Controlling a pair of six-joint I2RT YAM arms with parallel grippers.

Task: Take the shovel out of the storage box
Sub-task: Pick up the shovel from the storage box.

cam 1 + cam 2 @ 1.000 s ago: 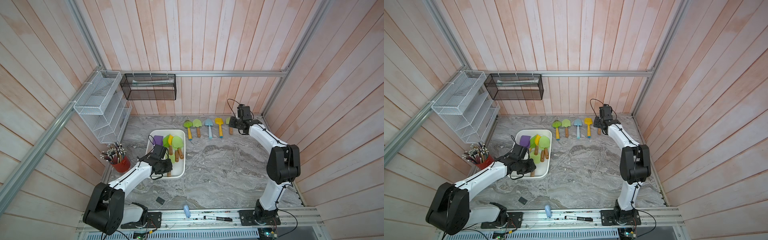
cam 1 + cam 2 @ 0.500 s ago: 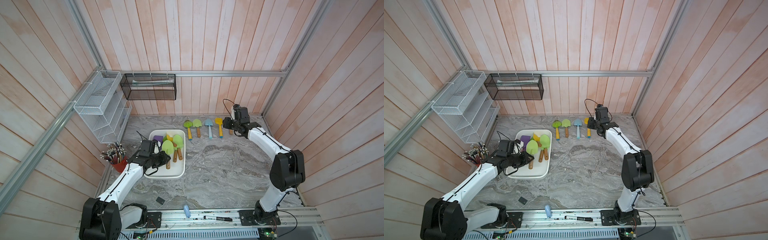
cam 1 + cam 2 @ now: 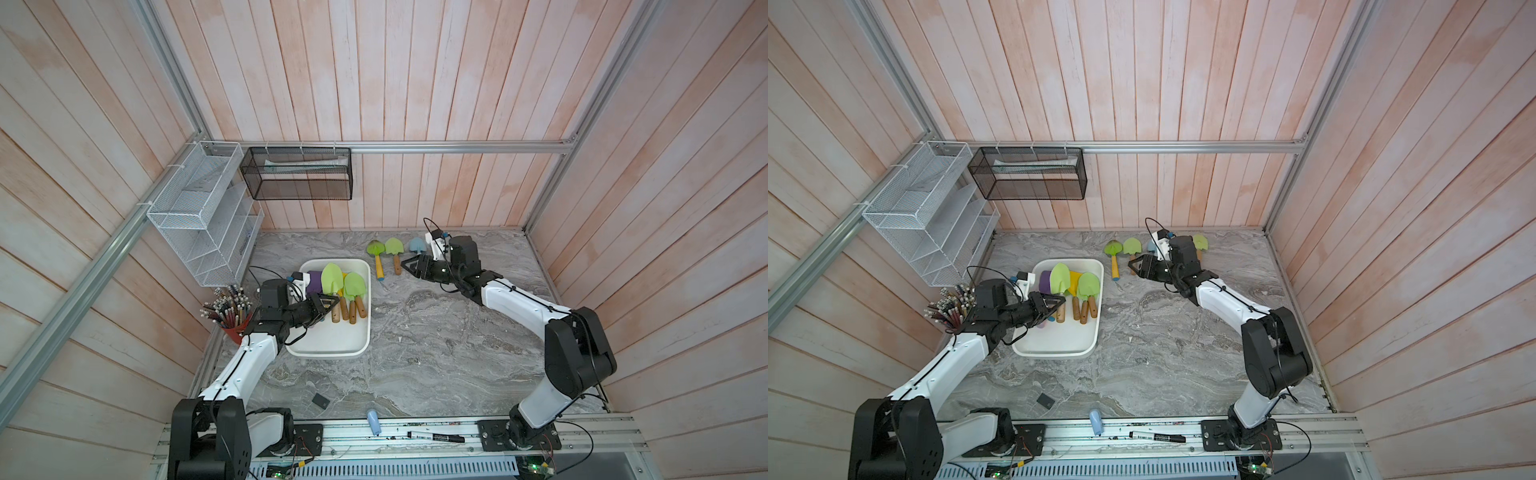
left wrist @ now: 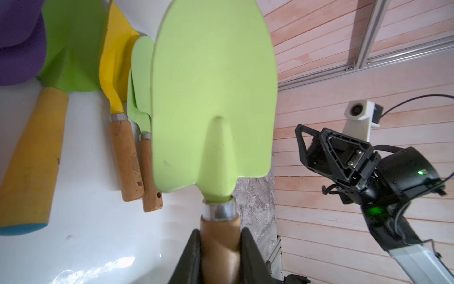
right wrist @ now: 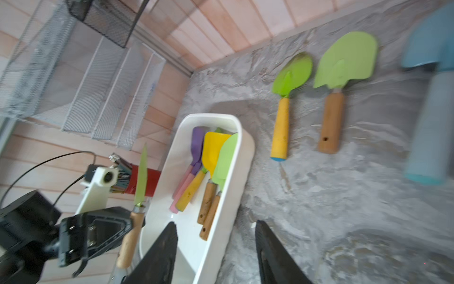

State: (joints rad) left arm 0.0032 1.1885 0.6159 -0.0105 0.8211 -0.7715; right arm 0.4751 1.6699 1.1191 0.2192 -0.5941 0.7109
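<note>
The left gripper (image 4: 219,248) has its fingers clamped on the wooden handle of the light green shovel (image 4: 211,98), just below the metal collar. The shovel hangs over the storage box (image 3: 332,338), its long axis along the box and its blade toward the back wall. The box sits on a grey marbled tabletop (image 3: 436,332) between pink plank walls (image 3: 374,83). Only the right wrist view shows the blade edge-on, higher than the box rim. The right gripper (image 5: 216,226) has its fingers apart and holds nothing.
</note>
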